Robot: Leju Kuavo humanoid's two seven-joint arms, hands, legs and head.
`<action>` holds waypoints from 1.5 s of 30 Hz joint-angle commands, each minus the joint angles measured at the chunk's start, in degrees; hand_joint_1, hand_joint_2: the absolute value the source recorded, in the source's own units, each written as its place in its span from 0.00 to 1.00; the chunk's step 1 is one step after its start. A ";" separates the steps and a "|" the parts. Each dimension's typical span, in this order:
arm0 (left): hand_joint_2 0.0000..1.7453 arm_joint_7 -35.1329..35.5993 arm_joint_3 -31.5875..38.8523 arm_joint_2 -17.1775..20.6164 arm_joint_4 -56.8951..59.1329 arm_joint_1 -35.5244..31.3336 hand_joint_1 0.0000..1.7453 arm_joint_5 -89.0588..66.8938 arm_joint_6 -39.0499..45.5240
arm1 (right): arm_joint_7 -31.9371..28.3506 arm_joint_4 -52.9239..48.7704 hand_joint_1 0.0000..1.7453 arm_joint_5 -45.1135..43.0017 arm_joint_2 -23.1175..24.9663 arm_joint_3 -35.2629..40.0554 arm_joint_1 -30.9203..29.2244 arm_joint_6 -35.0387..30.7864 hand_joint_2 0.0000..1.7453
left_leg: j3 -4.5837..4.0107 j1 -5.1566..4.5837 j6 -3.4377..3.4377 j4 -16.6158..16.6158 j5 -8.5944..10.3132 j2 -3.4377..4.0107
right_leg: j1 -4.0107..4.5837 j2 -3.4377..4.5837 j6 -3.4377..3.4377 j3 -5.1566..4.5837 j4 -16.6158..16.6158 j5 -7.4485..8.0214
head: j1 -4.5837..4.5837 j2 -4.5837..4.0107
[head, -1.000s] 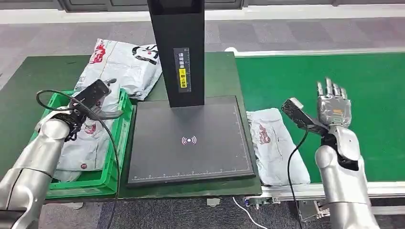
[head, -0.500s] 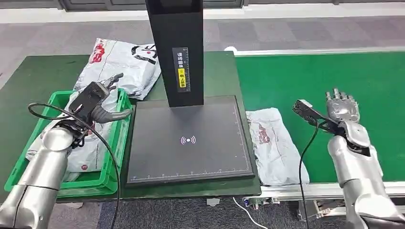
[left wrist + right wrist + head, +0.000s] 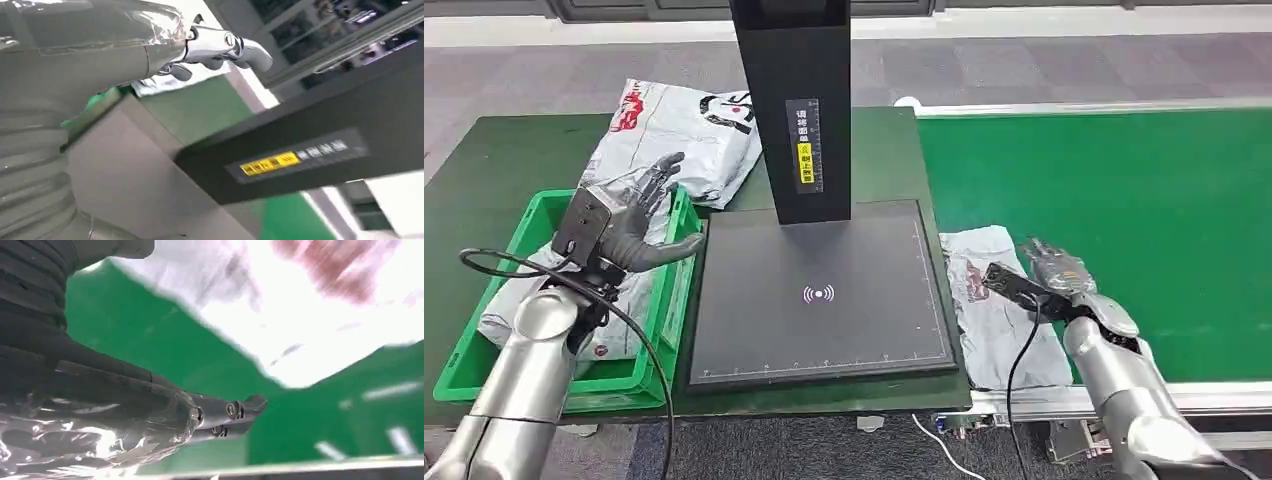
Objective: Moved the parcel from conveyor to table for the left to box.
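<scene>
Now right hand (image 3: 1056, 272) fingers (image 3: 1042, 251) spread, empty, over parcel (image 3: 996, 305).

The left hand (image 3: 150, 40) comes in large, its grey ribbed cover and thumb close to the lens, metal fingers (image 3: 235, 45) stretched out and holding nothing. Beyond it lies a grey scanner plate (image 3: 135, 170) beside the green tabletop (image 3: 200, 107). A black post (image 3: 320, 145) carries a yellow label (image 3: 269, 163).
</scene>
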 commanded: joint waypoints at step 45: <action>1.00 7.31 -8.81 -3.38 11.46 -9.07 0.00 6.02 -1.92 | 0.82 16.61 1.00 1.36 -0.63 25.73 -6.90 31.93 0.00 | 0.44 0.04 0.07 -0.02 0.09 -0.29 | 0.08 -0.34 -0.01 0.65 -0.28 0.05 | 0.00 0.00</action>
